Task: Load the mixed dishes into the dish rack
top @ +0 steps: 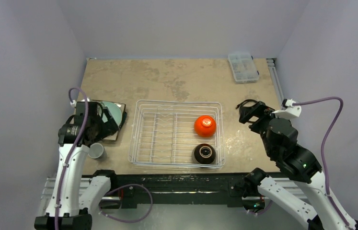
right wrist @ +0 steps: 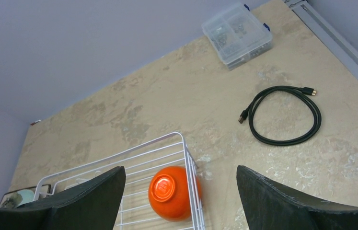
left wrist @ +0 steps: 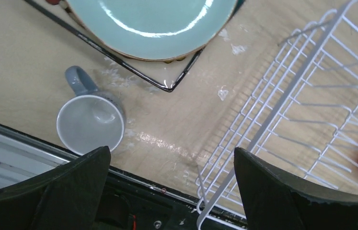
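The dish rack (top: 179,101) stands mid-table. An orange bowl (top: 205,125) lies upside down in its right side, with a dark brown bowl (top: 204,154) in front of it. A pale-teal plate (top: 115,113) lies on the square plate (top: 113,134) left of the rack, and a grey cup (top: 96,151) stands upright near the front edge. My left gripper (left wrist: 172,191) is open and empty above the table between the cup (left wrist: 90,124) and the rack (left wrist: 282,96). My right gripper (right wrist: 180,191) is open and empty, high above the table right of the rack, near the black cable.
A clear plastic compartment box (top: 243,66) sits at the back right. A black coiled cable (right wrist: 282,115) lies right of the rack. Walls close in left, right and back. The black table rail (left wrist: 133,211) runs along the front edge.
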You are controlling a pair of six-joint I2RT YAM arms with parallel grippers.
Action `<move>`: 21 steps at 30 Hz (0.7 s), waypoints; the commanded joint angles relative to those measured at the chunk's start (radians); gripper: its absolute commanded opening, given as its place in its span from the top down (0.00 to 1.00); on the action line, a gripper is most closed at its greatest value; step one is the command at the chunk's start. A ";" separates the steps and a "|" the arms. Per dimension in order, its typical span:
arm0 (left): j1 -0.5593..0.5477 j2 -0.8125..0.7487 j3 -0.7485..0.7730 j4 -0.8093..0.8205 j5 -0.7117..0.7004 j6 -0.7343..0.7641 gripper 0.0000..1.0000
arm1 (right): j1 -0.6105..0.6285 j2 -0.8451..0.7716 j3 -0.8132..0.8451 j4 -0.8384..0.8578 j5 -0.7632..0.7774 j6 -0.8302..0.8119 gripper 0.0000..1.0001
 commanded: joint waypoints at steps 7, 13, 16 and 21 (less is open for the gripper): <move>0.300 0.028 -0.098 0.105 0.061 -0.116 0.03 | 0.000 -0.009 -0.011 0.031 -0.048 -0.002 0.14; 0.402 0.152 -0.132 0.188 0.170 -0.117 0.15 | 0.001 0.016 0.006 0.032 -0.059 -0.019 0.13; 0.407 0.183 -0.125 0.185 0.143 -0.106 0.16 | 0.000 0.042 0.036 0.026 -0.062 -0.026 0.13; 0.407 0.110 -0.164 0.153 0.050 -0.149 0.16 | 0.001 0.085 0.047 0.046 -0.084 -0.019 0.13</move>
